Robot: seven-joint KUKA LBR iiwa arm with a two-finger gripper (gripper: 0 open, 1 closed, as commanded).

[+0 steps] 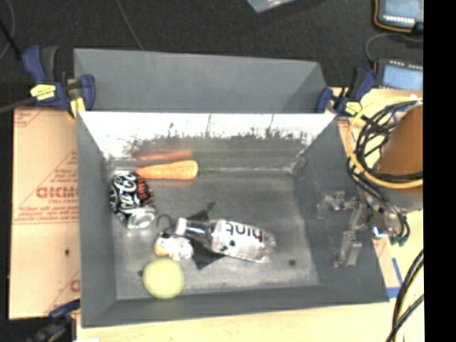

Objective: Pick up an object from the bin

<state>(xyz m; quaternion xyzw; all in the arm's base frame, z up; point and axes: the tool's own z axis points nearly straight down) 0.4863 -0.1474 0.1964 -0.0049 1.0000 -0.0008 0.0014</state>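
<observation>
My gripper (pixel 340 230) hangs over the bin's right sloping wall, apart from every loose thing, open with nothing between its fingers. Nearest to it, in the middle of the floor, a clear plastic bottle (pixel 229 239) with a white label lies on its side, cap pointing left. It rests partly on a flat black piece (pixel 205 256). A small white and yellow toy (pixel 173 246) sits at the bottle's cap end.
A pale green round thing (pixel 164 278) lies at the front left. A crushed black and red can (pixel 130 197) lies by the left wall, with an orange carrot (pixel 167 170) behind it along the back wall. The arm with its cables stands outside the right rim.
</observation>
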